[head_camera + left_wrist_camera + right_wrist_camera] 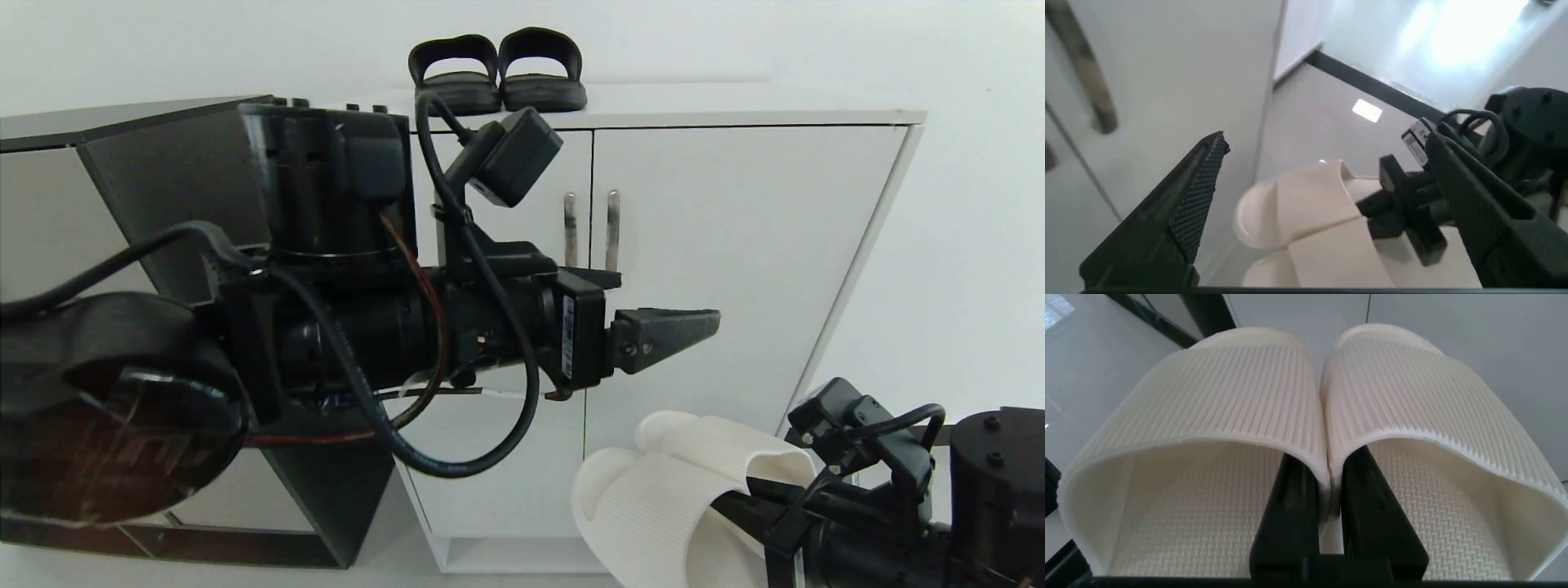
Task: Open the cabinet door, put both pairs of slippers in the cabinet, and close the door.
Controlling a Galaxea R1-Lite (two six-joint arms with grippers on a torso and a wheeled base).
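A white cabinet [735, 269] stands with both doors closed, its two metal handles [591, 229] meeting at the middle. On its top rests a pair of black slippers [498, 77]. My left gripper [702, 322] hangs open in front of the right door, just below and to the right of the handles, with nothing between its fingers [1184, 212]; one handle [1086, 73] is close by. Low at the right, my right gripper [1327, 469] is shut on a pair of white slippers [678, 498], pinching their inner walls together [1323, 441].
A dark grey cabinet [163, 171] adjoins the white one on the left. Pale floor [1339, 90] lies in front, and a white wall [963, 245] rises behind.
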